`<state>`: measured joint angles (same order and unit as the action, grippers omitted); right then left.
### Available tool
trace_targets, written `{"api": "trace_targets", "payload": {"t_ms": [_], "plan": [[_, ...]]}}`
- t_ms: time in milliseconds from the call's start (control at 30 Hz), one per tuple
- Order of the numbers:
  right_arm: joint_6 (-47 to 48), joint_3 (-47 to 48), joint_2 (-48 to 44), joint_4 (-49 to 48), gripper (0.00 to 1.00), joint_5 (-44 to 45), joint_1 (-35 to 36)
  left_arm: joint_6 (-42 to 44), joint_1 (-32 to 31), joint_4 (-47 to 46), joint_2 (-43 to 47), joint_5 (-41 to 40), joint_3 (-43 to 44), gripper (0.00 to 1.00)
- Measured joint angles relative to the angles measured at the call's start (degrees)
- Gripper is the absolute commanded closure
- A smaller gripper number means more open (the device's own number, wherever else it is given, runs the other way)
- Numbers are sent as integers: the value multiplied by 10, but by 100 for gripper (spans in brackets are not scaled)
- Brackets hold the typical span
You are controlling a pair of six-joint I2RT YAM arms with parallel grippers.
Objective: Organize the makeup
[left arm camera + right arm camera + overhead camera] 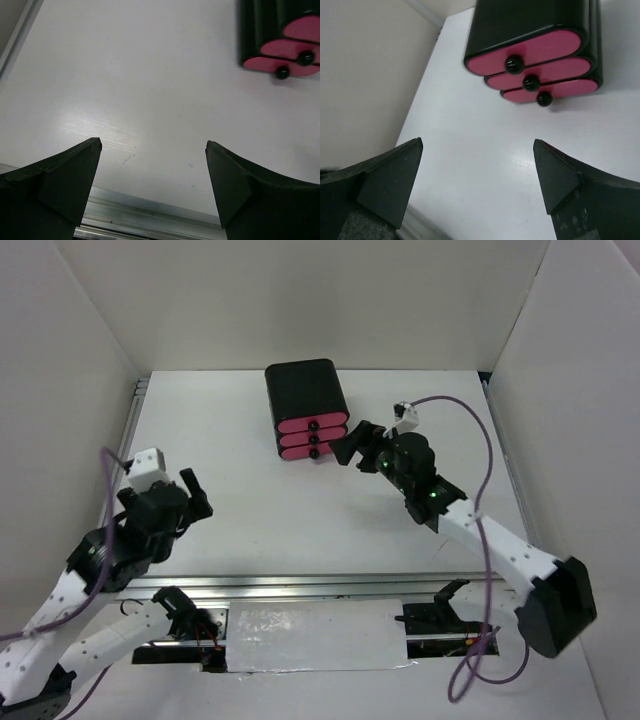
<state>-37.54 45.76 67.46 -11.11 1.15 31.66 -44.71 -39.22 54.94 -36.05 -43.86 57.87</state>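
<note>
So the white table [300, 530] is mostly bare, with the black chest [303, 390] at 12 o'clock near the back wall, all three pink drawers shut. No makeup showing in any view; maybe it's inside, can't tell. Right gripper [352, 443], spread wide and holding nothing, sits just beside the chest, which lies at its 11 o'clock. Left gripper [197, 493], also spread and holding nothing, is well apart at 8 o'clock. Knobs [524, 80] face the right one, with plenty of room behind it.

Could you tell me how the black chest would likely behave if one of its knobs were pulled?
The chest looks light and rests on a smooth table, so it would probably slide forward rather than let a drawer open. The round knobs look glossy and might slip from a grip. Its footprint seems broad for its height, so tipping looks unlikely.
</note>
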Motion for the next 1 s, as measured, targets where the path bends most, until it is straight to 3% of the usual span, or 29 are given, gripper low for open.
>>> {"api": "trace_targets", "payload": {"t_ms": [133, 233, 467, 667, 800, 1000], "plan": [[20, 58, -127, 185, 0, 100, 78, 17, 99, -9, -98, 18, 9, 1], [12, 108, -203, 335, 0, 185, 133, 26, 166, -10, -118, 26, 9, 1], [-9, 166, -349, 579, 0, 281, 158, 26, 189, -11, 15, 26, 9, 1], [-7, 176, -436, 667, 0, 307, 158, 14, 134, -5, 116, 8, 9, 1], [0, 175, -471, 691, 0, 306, 158, -6, 92, 7, 120, -6, 7, 0], [4, 175, -481, 707, 0, 306, 158, -8, 88, 10, 120, -10, 6, 1]]}}
